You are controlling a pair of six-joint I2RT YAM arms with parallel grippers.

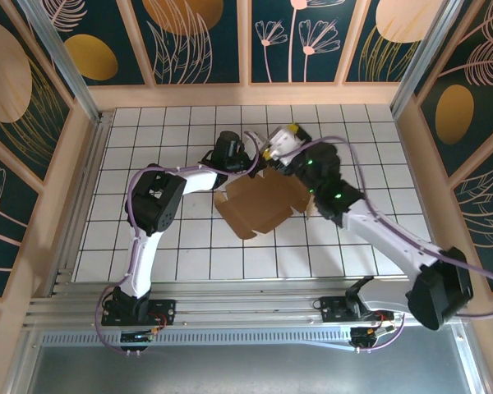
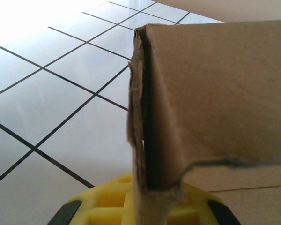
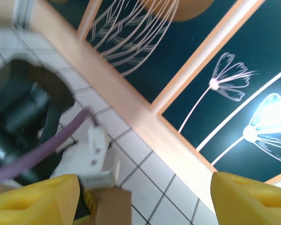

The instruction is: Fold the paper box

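The paper box (image 1: 259, 203) is a brown cardboard piece lying partly folded on the white tiles at mid-table. My left gripper (image 1: 257, 167) reaches in at its far edge. In the left wrist view an upright flap of the paper box (image 2: 215, 93) runs down between the yellow fingers (image 2: 107, 201), and the left gripper (image 2: 154, 204) is shut on it. My right gripper (image 1: 284, 138) hovers just past the box's far edge, tilted up toward the back wall. Its yellow fingers (image 3: 33, 199) stand wide apart, so the right gripper (image 3: 145, 206) is open and holds nothing. A corner of the box (image 3: 113, 206) shows beside its left finger.
The left arm's dark wrist (image 3: 23, 108) and purple cable (image 3: 42, 150) sit close in front of the right gripper. A wooden rim (image 1: 246, 95) and patterned panels wall in the tiled floor (image 1: 148, 238). A metal rail (image 1: 255, 308) runs along the near edge.
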